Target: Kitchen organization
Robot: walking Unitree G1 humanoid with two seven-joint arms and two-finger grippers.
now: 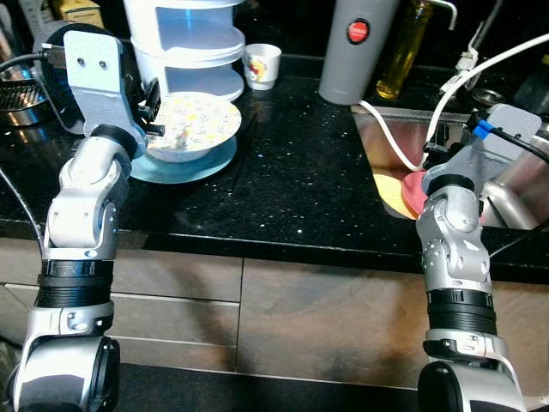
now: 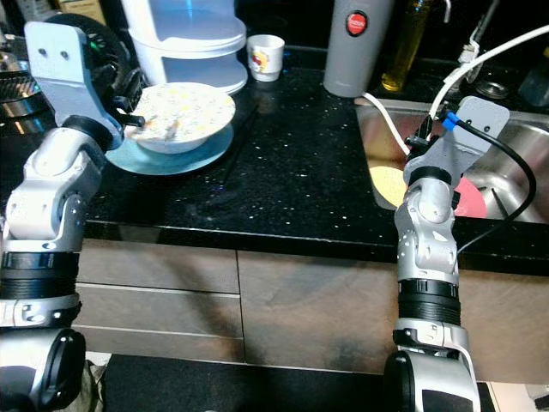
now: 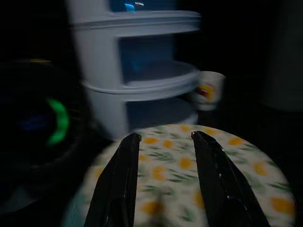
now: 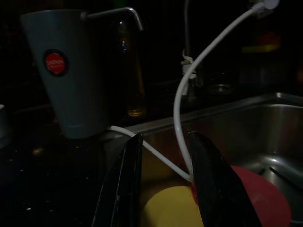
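A floral bowl (image 1: pixel 202 120) sits on a light blue plate (image 1: pixel 189 170) on the black counter (image 1: pixel 292 172). My left gripper (image 1: pixel 154 107) is at the bowl's left rim. In the left wrist view its fingers (image 3: pixel 124 179) stand open just above the bowl (image 3: pixel 180 165), gripping nothing. My right gripper (image 4: pixel 164 136) hangs open over the left end of the steel sink (image 2: pixel 515 137). A yellow plate (image 1: pixel 388 193) and a red plate (image 2: pixel 470 199) lie in the sink below it.
A white tiered container (image 1: pixel 193 43) and a small white cup (image 1: pixel 262 64) stand behind the bowl. A grey canister (image 1: pixel 356 47) and an oil bottle (image 1: pixel 403 51) are at the back. A white cable (image 1: pixel 386 129) runs into the sink beside the right gripper. A dark appliance (image 1: pixel 17 86) is at the far left.
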